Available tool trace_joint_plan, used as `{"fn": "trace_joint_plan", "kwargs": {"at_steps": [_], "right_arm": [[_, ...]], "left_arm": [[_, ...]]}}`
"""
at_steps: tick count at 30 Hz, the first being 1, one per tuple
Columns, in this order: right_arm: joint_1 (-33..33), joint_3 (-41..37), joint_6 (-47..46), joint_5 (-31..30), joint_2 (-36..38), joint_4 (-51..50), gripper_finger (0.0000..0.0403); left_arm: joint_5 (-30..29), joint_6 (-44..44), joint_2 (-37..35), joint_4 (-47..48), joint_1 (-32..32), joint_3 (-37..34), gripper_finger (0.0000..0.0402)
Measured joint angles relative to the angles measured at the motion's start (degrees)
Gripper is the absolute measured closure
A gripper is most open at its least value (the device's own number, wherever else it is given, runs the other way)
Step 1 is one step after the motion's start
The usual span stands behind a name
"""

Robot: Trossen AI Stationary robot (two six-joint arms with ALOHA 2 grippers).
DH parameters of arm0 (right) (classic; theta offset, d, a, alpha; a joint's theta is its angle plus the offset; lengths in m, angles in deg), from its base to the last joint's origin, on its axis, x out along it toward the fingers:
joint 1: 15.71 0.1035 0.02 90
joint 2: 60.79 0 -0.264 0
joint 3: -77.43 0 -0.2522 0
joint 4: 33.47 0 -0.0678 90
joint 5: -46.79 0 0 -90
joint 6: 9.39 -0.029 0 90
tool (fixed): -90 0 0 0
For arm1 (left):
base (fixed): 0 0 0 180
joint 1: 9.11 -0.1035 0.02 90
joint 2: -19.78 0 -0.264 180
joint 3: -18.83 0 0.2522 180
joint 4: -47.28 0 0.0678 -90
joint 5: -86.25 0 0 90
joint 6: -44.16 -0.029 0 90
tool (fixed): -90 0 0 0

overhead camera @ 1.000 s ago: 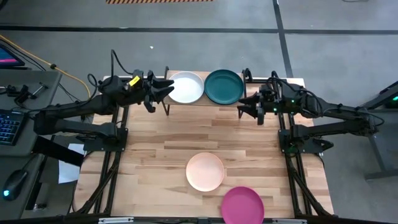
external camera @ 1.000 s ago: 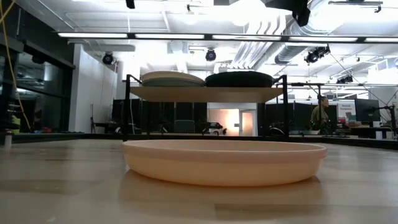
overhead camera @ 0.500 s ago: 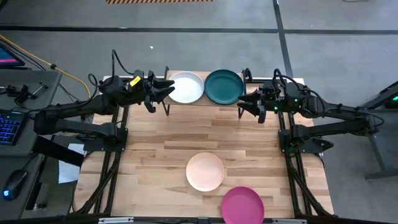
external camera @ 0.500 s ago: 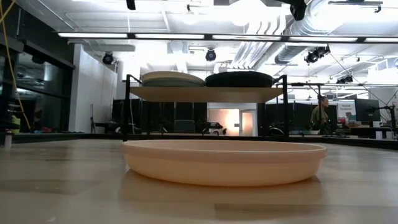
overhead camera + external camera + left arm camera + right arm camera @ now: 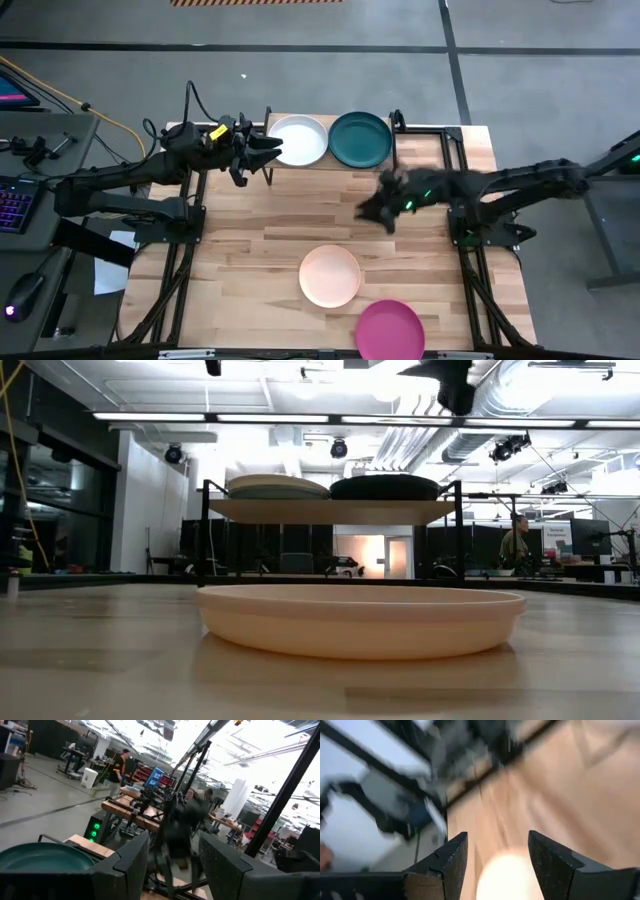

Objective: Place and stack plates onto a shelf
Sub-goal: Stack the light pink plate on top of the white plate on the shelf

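A white plate (image 5: 298, 140) and a dark teal plate (image 5: 360, 139) sit side by side on the shelf (image 5: 328, 164), also seen in the low view as the shelf (image 5: 330, 511). A peach-pink plate (image 5: 330, 276) and a magenta plate (image 5: 390, 329) lie flat on the table near its near edge. The light teal and black plates do not show. My left gripper (image 5: 266, 151) is open, hovering at the shelf's left end beside the white plate. My right gripper (image 5: 375, 211) is open, in the air over the table between the shelf and the peach-pink plate (image 5: 507, 880).
The shelf stands at the table's far edge on thin black legs (image 5: 205, 530). The wooden tabletop (image 5: 250, 250) stretches bare between the shelf and the two lying plates. A desk with a keyboard (image 5: 12, 200) stands beyond the table's left side.
My right gripper has swung away from the shelf's right end, toward the table's near edge and left, nearing the peach-pink plate and tipping its fingers downward. The plates have stayed where they were.
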Motion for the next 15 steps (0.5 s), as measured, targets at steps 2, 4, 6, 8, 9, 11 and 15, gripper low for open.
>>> {"fn": "trace_joint_plan", "kwargs": {"at_steps": [2, 4, 6, 8, 9, 11, 15], "right_arm": [[3.36, 0.0, -3.1, 0.42, -3.89, -2.32, 0.0213], [6.38, 0.0, -6.74, 0.44, -7.37, -4.91, 0.0213], [8.88, 0.0, -11.52, 0.44, -10.81, -7.61, 0.0213], [11.01, 0.0, -16.62, 0.26, -14.2, -9.38, 0.0213], [11.9, 0.0, -18.8, 0.09, -15.9, -9.89, 0.0213], [13.39, 0.0, -22.07, -0.02, -19.13, -10.52, 0.0213], [14.8, 0.66, -29.0, -0.7, -24.46, -11.16, 0.0213]], "left_arm": [[0.0, 0.02, 0.0, -0.02, 0.0, 0.0, 0.0241], [0.0, 0.0, 0.0, -0.02, -0.01, 0.0, 0.0241], [-0.01, 0.0, 0.0, -0.02, 0.0, 0.0, 0.0241], [-0.02, 0.0, 0.0, -0.02, 0.0, 0.0, 0.0241], [-0.02, 0.02, 0.0, -0.02, 0.0, 0.0, 0.0241], [-0.02, 0.02, 0.0, -0.02, 0.0, 0.0, 0.0241], [-0.1, 0.02, 0.0, -0.07, -0.02, 0.0, 0.0241]]}}
